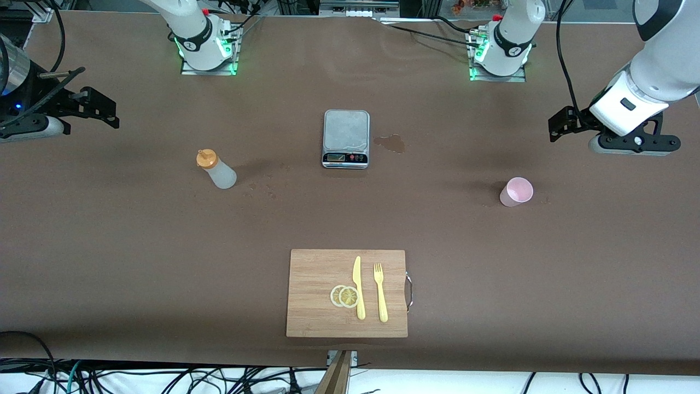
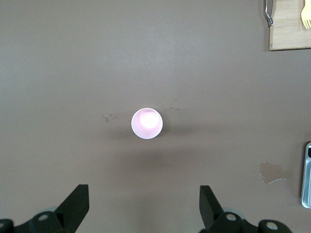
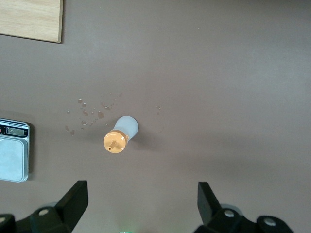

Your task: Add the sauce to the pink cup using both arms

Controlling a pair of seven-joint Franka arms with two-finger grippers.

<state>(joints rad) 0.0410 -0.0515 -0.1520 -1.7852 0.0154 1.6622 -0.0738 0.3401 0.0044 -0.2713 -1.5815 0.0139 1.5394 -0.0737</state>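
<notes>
Plainly, no writing can be read on anything here, not even on the grey scale at mid-table. The sauce stands upright toward the right arm's end of the table, apart from the right gripper, whose fingers are spread wide and empty high above it. The pink cup stands upright toward the left arm's end, well apart from the left gripper, likewise spread wide with nothing in it, over the table.
</notes>
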